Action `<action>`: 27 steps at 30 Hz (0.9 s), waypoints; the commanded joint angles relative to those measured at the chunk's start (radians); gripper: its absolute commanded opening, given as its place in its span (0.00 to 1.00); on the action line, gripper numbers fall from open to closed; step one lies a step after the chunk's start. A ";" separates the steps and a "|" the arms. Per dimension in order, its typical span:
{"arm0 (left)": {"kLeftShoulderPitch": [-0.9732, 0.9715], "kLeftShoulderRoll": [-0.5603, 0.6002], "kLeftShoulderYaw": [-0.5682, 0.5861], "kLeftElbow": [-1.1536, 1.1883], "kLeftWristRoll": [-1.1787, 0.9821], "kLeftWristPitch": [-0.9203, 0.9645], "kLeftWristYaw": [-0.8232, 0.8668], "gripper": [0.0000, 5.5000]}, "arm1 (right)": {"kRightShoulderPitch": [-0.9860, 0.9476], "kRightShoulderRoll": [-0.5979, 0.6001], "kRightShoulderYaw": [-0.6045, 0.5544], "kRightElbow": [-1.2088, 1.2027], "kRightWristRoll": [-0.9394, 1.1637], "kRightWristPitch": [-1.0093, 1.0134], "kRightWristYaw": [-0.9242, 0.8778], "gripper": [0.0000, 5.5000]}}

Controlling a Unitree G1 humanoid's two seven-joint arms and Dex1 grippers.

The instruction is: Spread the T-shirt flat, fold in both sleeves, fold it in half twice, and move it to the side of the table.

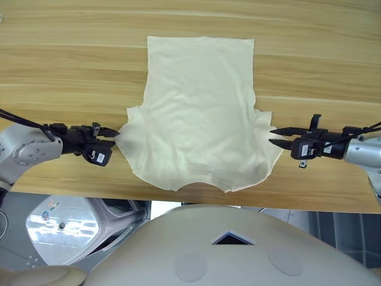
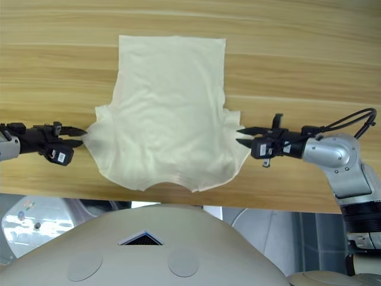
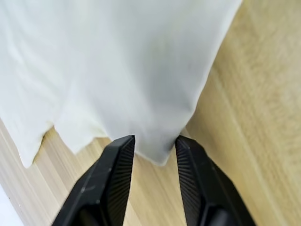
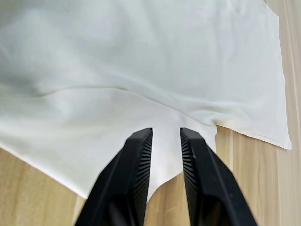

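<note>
Pale cream fabric T-shirt (image 1: pixel 199 113) lay spread flat by the near edge of the light wooden surface (image 1: pixel 59 71), collar nearest, with black left end effector (image 1: pixel 114 136) and black right end effector (image 1: pixel 271 137) both parted, gripping nothing, one at each sleeve tip, apparently stationed to fold the sleeves inward.

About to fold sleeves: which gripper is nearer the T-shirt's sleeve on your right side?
Right. The right gripper sits with open fingers at the edge of that sleeve; the left gripper is across the T-shirt, at the opposite sleeve.
</note>
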 commanded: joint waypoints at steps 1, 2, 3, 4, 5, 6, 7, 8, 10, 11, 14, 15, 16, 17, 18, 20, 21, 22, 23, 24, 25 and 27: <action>0.030 -0.008 -0.007 -0.017 -0.001 0.012 -0.026 0.29 | -0.015 0.004 -0.002 0.000 -0.001 0.008 0.003 0.20; 0.029 -0.012 -0.009 -0.017 0.002 0.013 -0.026 0.29 | -0.016 0.005 -0.001 0.001 -0.002 0.008 0.002 0.20; 0.024 -0.018 -0.012 -0.009 0.010 0.013 -0.024 0.29 | -0.016 0.006 0.000 0.001 -0.002 0.008 0.001 0.20; 0.019 -0.024 -0.014 0.002 0.024 0.015 -0.018 0.29 | -0.017 0.007 0.001 0.001 -0.003 0.007 0.001 0.20; 0.016 -0.028 -0.015 0.009 0.034 0.016 -0.013 0.29 | -0.017 0.008 0.001 0.001 -0.003 0.007 0.001 0.20; 0.015 -0.029 -0.015 0.014 0.040 0.017 -0.011 0.29 | -0.017 0.008 0.001 0.000 -0.003 0.006 0.002 0.20; 0.015 -0.030 -0.015 0.016 0.044 0.016 -0.009 0.29 | -0.016 0.008 0.001 -0.001 -0.003 0.005 0.002 0.20; 0.015 -0.030 -0.015 0.018 0.046 0.016 -0.009 0.29 | -0.014 0.008 -0.001 -0.002 -0.003 0.005 0.001 0.20; 0.014 -0.030 -0.017 0.020 0.048 0.011 -0.011 0.29 | -0.011 0.007 -0.002 -0.003 -0.003 0.003 0.001 0.20; 0.013 -0.031 -0.017 0.017 0.047 0.010 -0.013 0.29 | -0.011 0.007 -0.003 -0.003 -0.003 0.003 0.000 0.20; 0.002 -0.034 -0.018 0.012 0.047 0.000 -0.013 0.29 | -0.009 0.008 -0.004 -0.004 -0.003 0.001 -0.001 0.20; 0.000 -0.033 -0.020 0.009 0.045 -0.007 -0.017 0.29 | -0.010 0.008 -0.004 -0.003 -0.004 0.000 -0.002 0.20; -0.001 -0.033 -0.022 0.006 0.040 -0.013 -0.020 0.29 | -0.011 0.009 -0.004 -0.002 -0.004 -0.001 -0.002 0.20; -0.002 -0.034 -0.023 0.002 0.036 -0.019 -0.022 0.29 | -0.011 0.008 -0.004 -0.002 -0.004 -0.001 -0.003 0.20; -0.005 -0.035 -0.025 0.000 0.035 -0.029 -0.022 0.26 | -0.011 0.008 -0.005 -0.001 -0.003 -0.002 -0.003 0.20; -0.011 -0.039 -0.029 -0.003 0.028 -0.037 -0.028 0.20 | -0.012 0.007 -0.008 -0.001 -0.002 -0.002 -0.003 0.20; -0.014 -0.040 -0.030 -0.004 0.022 -0.039 -0.033 0.16 | -0.011 0.006 -0.010 -0.002 -0.001 -0.002 -0.004 0.20; -0.015 -0.041 -0.031 -0.005 0.018 -0.039 -0.038 0.13 | -0.011 0.006 -0.010 -0.002 -0.001 -0.002 -0.004 0.20; -0.016 -0.042 -0.030 -0.006 0.014 -0.040 -0.042 0.10 | -0.011 0.006 -0.010 -0.002 -0.002 -0.003 -0.004 0.20; -0.018 -0.045 -0.029 -0.005 0.014 -0.041 -0.043 0.07 | -0.011 0.006 -0.010 -0.002 -0.002 -0.003 -0.005 0.20; -0.020 -0.048 -0.028 -0.004 0.014 -0.041 -0.044 0.05 | -0.011 0.007 -0.009 -0.001 -0.003 -0.003 -0.005 0.20; -0.024 -0.052 -0.029 0.005 0.019 -0.042 -0.041 0.00 | -0.011 0.008 -0.008 -0.001 -0.004 -0.004 -0.006 0.20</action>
